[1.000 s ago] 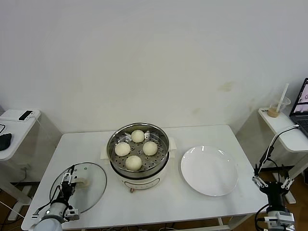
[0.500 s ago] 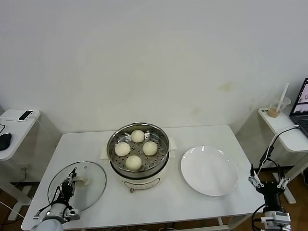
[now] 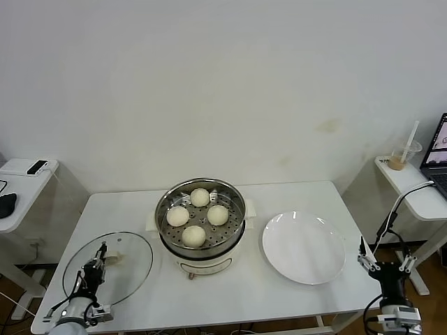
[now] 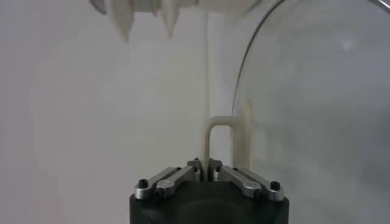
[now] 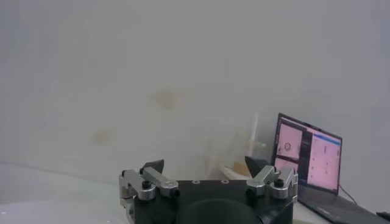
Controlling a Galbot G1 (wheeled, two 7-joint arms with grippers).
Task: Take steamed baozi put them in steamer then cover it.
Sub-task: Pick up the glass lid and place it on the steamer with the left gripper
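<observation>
Left gripper clamped on the lid's handle — lid at table's left, buns already in steamer. Right gripper open, idle. Risk: thin pinch — glass could swing or slip when lifted.

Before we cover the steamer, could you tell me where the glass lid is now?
In the head view, the glass lid is at the table's front-left, left of the steamer, its handle gripped by the left gripper.
</observation>
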